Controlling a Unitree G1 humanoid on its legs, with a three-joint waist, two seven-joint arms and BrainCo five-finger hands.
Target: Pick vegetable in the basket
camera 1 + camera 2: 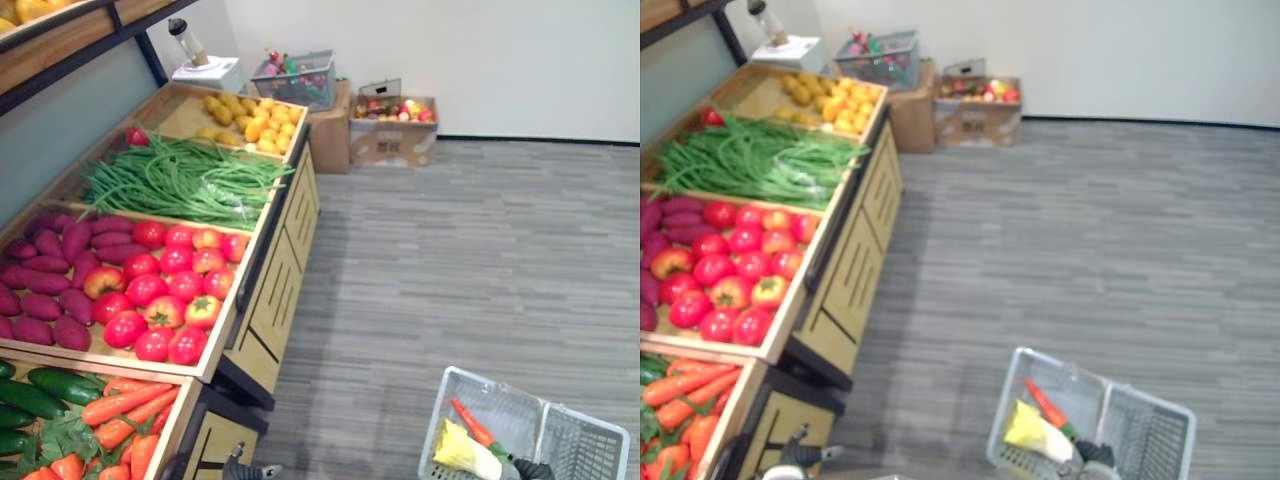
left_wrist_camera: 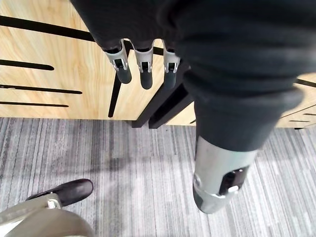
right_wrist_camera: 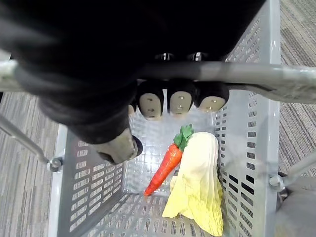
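Observation:
A grey plastic basket hangs low at my right over the carpet. My right hand is shut on its grey handle bar, fingers curled over it. In the basket lie an orange carrot with a green top and a pale yellow cabbage, side by side against one wall. My left hand hangs beside the wooden produce stand, its fingers straight and holding nothing.
The stand runs along my left, with trays of carrots and cucumbers, tomatoes and sweet potatoes, green beans and yellow produce. A cardboard box and another grey basket stand by the far wall.

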